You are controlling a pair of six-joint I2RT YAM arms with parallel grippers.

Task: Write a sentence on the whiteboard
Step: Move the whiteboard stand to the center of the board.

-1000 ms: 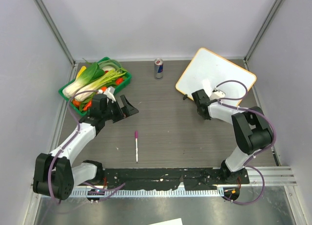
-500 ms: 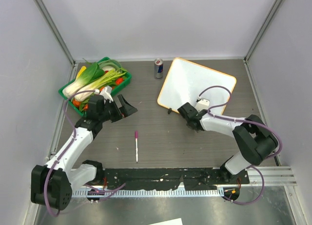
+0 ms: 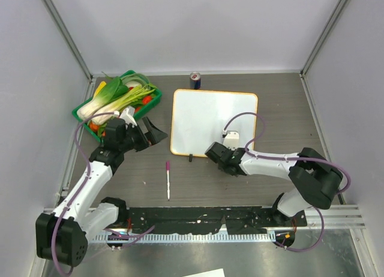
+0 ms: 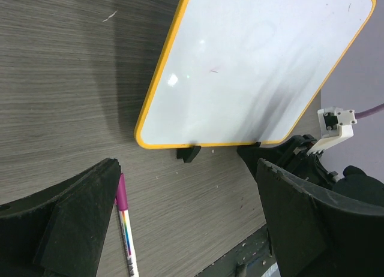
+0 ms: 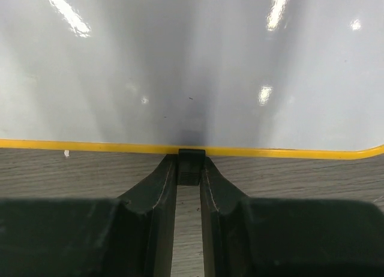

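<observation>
Green plastic made the basket (image 3: 77, 114) at the far left of the bench (image 3: 228, 190). It was full of food: a long leek (image 3: 117, 99) with a white end lay on top, with red and orange bits (image 3: 99, 128) under it. A small blue and silver can (image 3: 195, 79) stood upright just behind the whiteboard (image 3: 207, 115).

The whiteboard lay flat in the middle of the bench. It was a smooth, shiny white rectangle with round corners and a thin orange rim. 2 small black clips stuck out from its near edge. The right jaws were pinched narrow on 1 clip (image 5: 191, 166). The right wrist view showed this up close, with 2 dark fingers (image 5: 153, 199) pressed on each side of it. The other clip (image 3: 191, 158) was free.

The left jaws were spread wide and held nothing, near the basket. A pen (image 3: 168, 180) with a white body and a pink cap lay alone on the grey, wood-lined bench, near the board's near left corner.

The top view showed the basket and the can. The left wrist view did not, but it showed faint smudges on the board's face and small coloured stripes on the pen.
</observation>
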